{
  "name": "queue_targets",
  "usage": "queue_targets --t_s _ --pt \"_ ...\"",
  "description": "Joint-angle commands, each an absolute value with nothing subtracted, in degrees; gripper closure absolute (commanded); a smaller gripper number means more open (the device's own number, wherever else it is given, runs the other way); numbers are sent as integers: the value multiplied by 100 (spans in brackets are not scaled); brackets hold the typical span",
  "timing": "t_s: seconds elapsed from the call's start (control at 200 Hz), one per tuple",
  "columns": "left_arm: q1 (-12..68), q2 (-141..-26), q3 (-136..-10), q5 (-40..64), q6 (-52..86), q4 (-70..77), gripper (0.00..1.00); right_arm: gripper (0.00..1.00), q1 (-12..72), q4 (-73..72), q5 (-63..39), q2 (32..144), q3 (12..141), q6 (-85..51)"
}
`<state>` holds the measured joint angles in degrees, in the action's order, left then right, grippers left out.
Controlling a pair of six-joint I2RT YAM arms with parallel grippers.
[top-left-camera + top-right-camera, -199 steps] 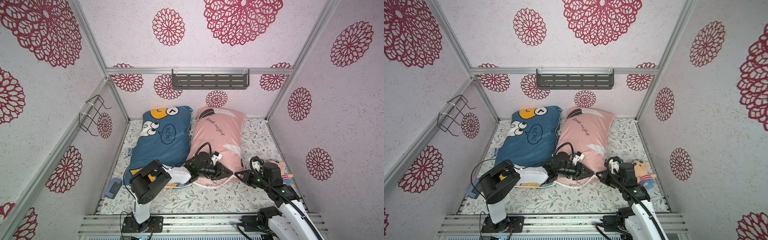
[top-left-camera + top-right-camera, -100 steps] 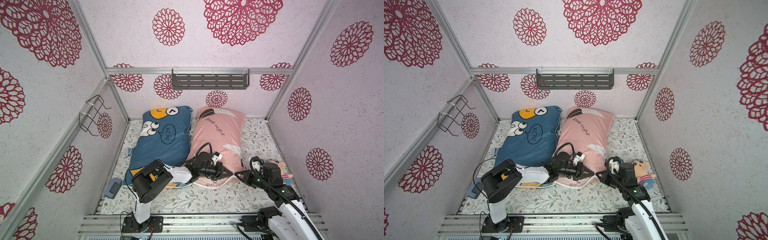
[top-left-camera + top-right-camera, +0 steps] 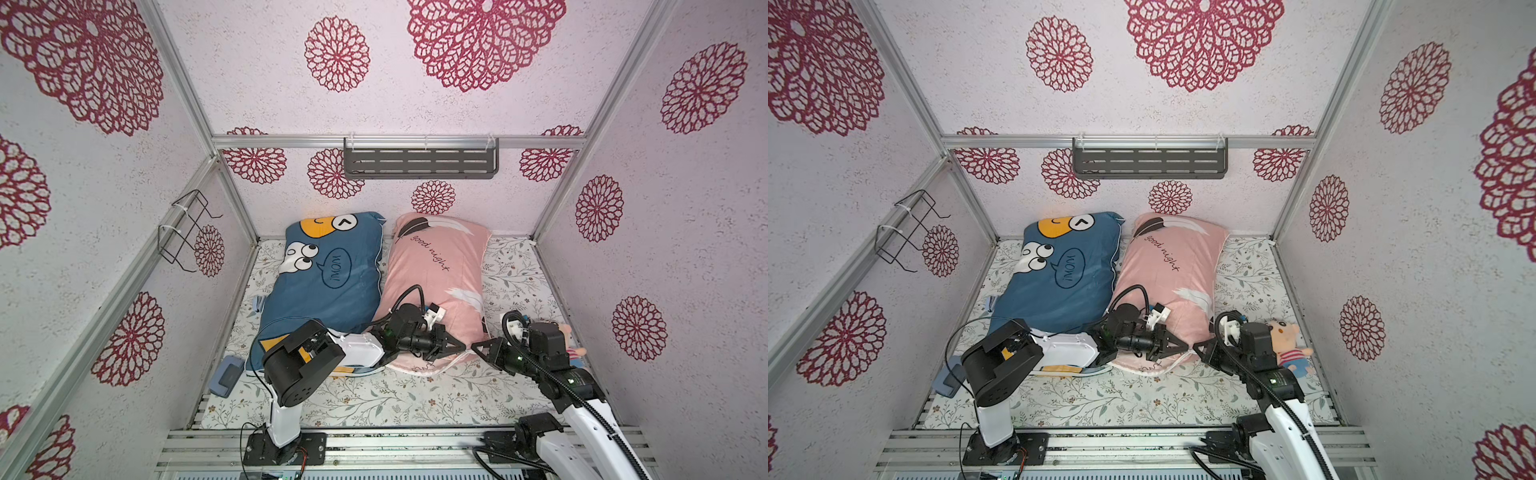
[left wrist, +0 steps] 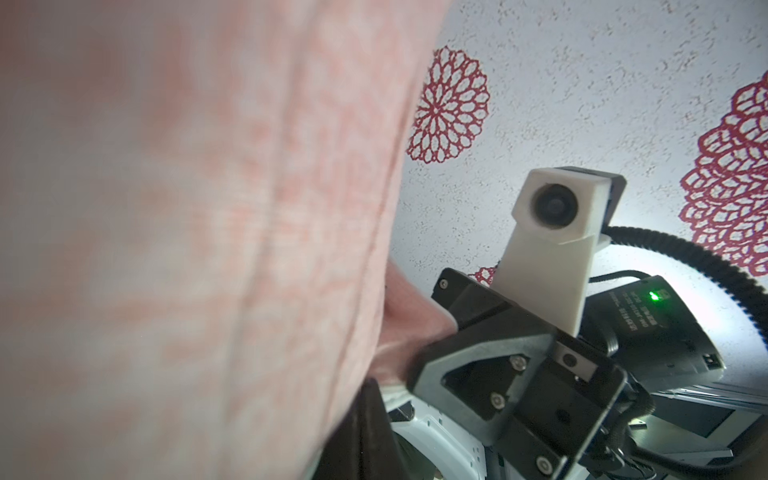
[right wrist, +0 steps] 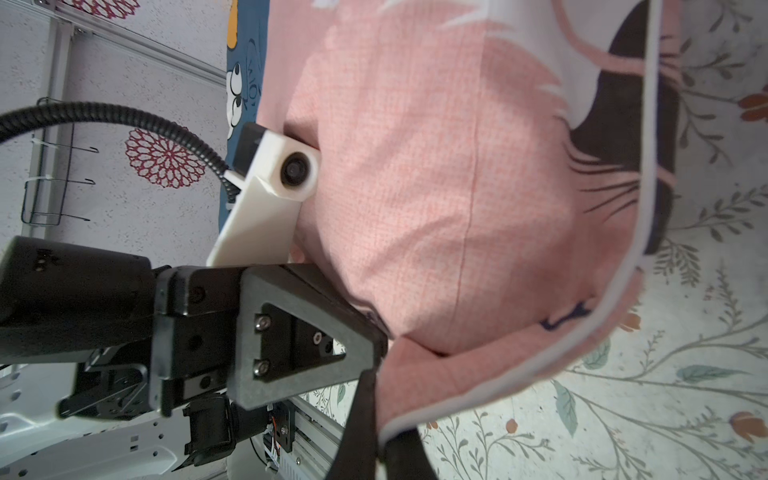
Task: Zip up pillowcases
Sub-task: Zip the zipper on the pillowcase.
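Observation:
Two pillowcases lie side by side on the floral sheet (image 3: 374, 399). The blue one (image 3: 328, 274) is on the left and the pink one (image 3: 436, 270) on the right, in both top views. My left gripper (image 3: 462, 346) lies across the pink pillowcase's near end, shut, its tips at the seam by the opening (image 5: 380, 340). My right gripper (image 3: 474, 345) faces it tip to tip. In the right wrist view its fingers (image 5: 361, 432) are shut on the pink pillowcase's white-piped edge. The left wrist view is mostly pink cloth (image 4: 187, 249), with the right gripper (image 4: 415, 370) pinching a fold.
A small plush pig doll (image 3: 1285, 340) sits by the right wall behind my right arm. A blue-grey block (image 3: 226, 374) lies near the left wall. A wire rack (image 3: 187, 228) hangs on the left wall, and a grey shelf (image 3: 419, 160) on the back wall.
My left gripper has closed its jaws at the pink pillowcase's near edge. Both arms have stayed almost where they were.

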<state>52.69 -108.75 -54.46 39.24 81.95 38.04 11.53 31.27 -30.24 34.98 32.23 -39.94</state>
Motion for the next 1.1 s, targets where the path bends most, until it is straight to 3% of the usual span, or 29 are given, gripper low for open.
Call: queue_targets --t_s 0.0,1.096 --pt "5265 -10680 -5317 3762 8025 3489 100 100 1141 3370 -2868 3385 3748 -3809" --pt "4848 -9445 -5396 3089 5939 400 100 100 1124 3910 -1422 3984 5796 -3192"
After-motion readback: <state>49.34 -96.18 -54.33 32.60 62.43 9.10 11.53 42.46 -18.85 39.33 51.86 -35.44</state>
